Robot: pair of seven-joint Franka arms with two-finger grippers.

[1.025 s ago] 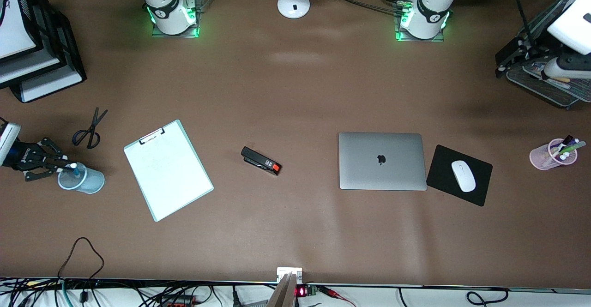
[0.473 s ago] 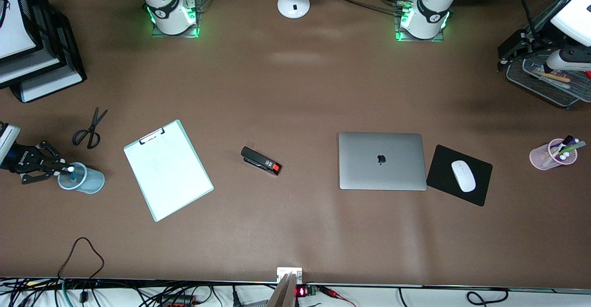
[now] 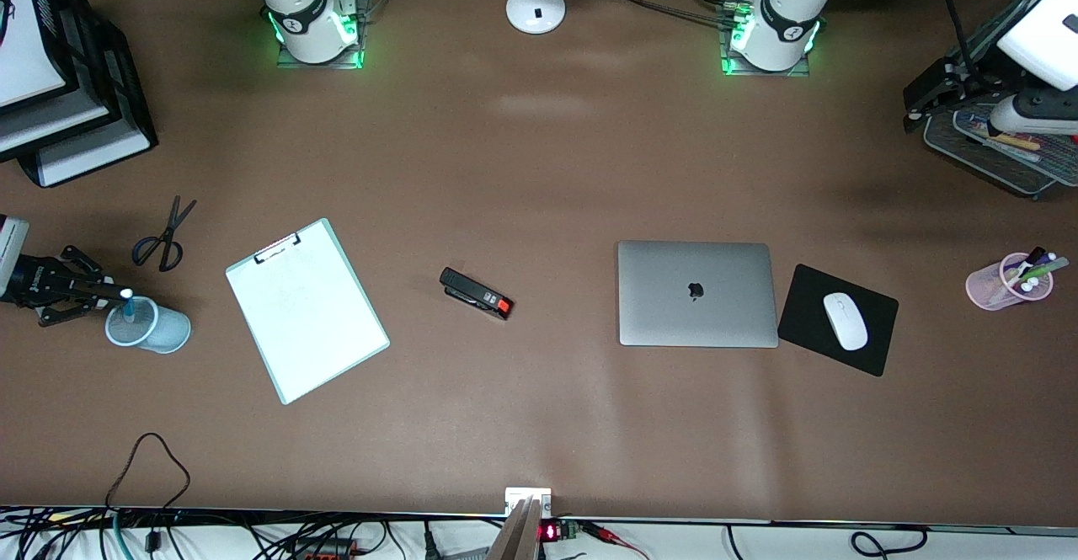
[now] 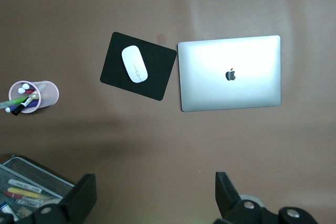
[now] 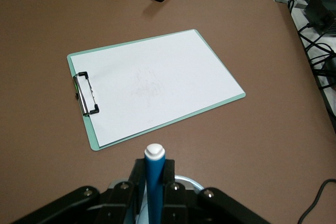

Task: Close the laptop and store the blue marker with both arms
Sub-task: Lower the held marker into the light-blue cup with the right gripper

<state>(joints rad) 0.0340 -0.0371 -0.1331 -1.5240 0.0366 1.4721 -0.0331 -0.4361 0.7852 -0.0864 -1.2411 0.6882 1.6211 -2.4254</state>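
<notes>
Marker (image 5: pixel 154 182), clamped in your right gripper (image 3: pixel 88 295) over the cup (image 3: pixel 156 330) at the tabletop's edge, could tip it if released off-centre; left gripper (image 4: pixel 152 198) spread, empty.

My right tool (image 5: pixel 152 195) is cut off by the frame edge, and its fingers (image 5: pixel 168 187) hide the blue marker's (image 5: pixel 154 179) lower barrel. Nearly all of the cup (image 5: pixel 186 181) under it shows. My left arm runs out of frame.

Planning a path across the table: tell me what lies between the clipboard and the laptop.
In the front view, only the black stapler lies between the clipboard and the closed laptop.
</notes>
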